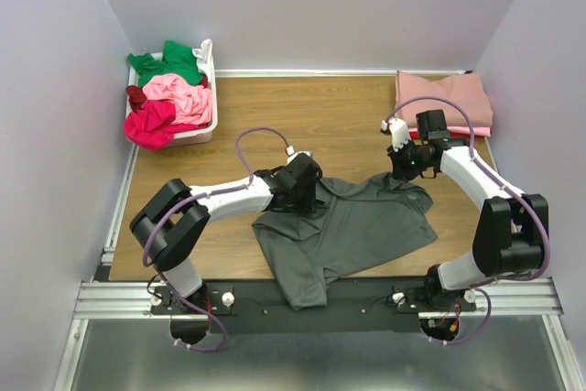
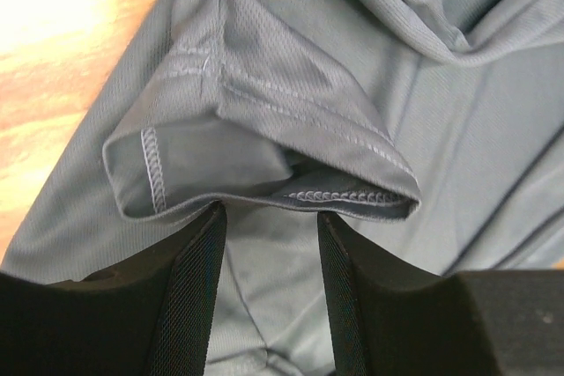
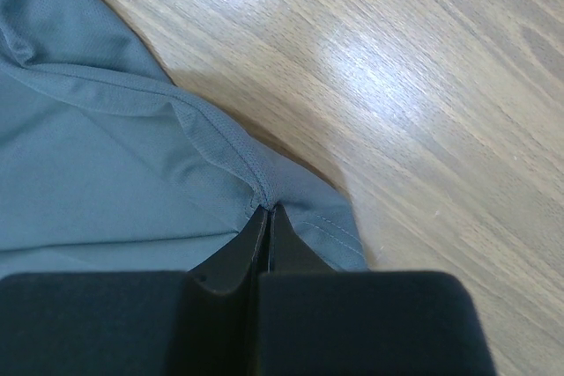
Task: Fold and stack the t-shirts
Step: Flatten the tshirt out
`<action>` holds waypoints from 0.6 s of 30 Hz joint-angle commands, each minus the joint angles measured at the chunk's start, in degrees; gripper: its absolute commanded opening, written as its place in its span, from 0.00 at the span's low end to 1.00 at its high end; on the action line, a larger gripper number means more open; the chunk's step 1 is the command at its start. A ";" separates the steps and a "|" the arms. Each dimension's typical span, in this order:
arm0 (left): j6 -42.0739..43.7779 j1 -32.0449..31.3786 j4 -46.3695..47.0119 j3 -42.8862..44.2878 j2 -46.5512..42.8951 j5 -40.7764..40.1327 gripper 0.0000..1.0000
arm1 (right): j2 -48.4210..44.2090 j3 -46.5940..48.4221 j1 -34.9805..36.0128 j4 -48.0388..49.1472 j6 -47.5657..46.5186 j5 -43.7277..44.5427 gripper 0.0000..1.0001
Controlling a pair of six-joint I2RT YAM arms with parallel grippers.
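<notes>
Overhead, I see the dark grey t-shirt [image 1: 357, 226] spread loosely on the table [image 1: 339, 107], with both of my arms reaching over its far edge. The left gripper [image 1: 304, 197] sits over the shirt's left shoulder area, and the right gripper [image 1: 400, 174] is down at its far right corner. Well beyond the left gripper stands the white basket [image 1: 197, 135] holding a green t-shirt [image 1: 169, 61], a pink t-shirt [image 1: 179, 93], a magenta t-shirt [image 1: 151, 124] and a bit of a maroon t-shirt [image 1: 135, 95]. Just past the right gripper lies a folded dusty rose t-shirt [image 1: 444, 96]. On the left wrist camera, the left gripper [image 2: 269, 213] has its jaws parted with nothing pinched. Grey cloth lies flat in the gap, and a folded sleeve of the dark grey t-shirt [image 2: 291, 85] sits with its stitched hem right at the fingertips. Bare table [image 2: 53, 33] shows ahead and to the left. On the right wrist camera, the right gripper [image 3: 267, 210] is clamped tight on the hemmed edge of the dark grey t-shirt [image 3: 88, 173], and creases run into the tips. The cloth spreads left of the fingers, with bare table [image 3: 423, 85] ahead and right.
</notes>
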 commanded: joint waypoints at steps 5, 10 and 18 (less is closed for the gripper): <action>1.95 0.52 -1.38 2.02 4.20 -4.07 0.52 | -0.61 -1.11 -0.51 1.15 0.12 -1.56 0.05; 2.30 0.61 -1.47 2.28 5.69 -4.86 0.45 | -0.79 -1.29 -0.60 1.15 0.03 -1.74 0.05; 3.79 0.52 -2.00 2.63 4.65 -5.92 0.23 | -1.05 -1.38 -0.60 1.06 0.03 -1.91 0.05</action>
